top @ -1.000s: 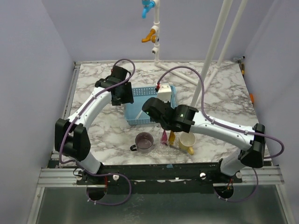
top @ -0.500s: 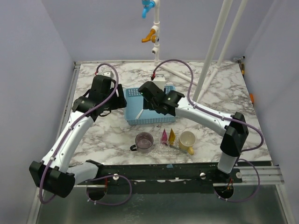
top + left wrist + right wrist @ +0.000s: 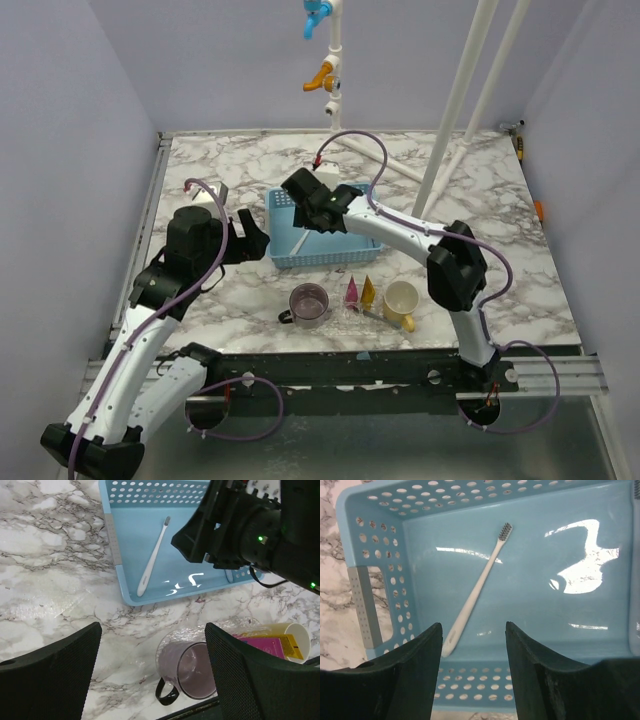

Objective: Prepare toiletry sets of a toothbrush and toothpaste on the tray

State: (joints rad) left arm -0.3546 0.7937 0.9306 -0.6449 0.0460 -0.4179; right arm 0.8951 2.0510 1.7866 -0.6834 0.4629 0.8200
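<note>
Toothbrush [image 3: 475, 597] lies loose in the blue basket [image 3: 365, 605], slanting 7 to 1 o'clock; the right gripper [image 3: 473, 630] has swung in from the tray [image 3: 345, 312] to hang over it, jaws apart, empty. The left gripper [image 3: 250, 237] has backed off to the basket's 9 o'clock, wide open. Toothpaste tubes [image 3: 351, 291] wait on the tray at the basket's 6 o'clock, so fetching the brush seems next.
</note>
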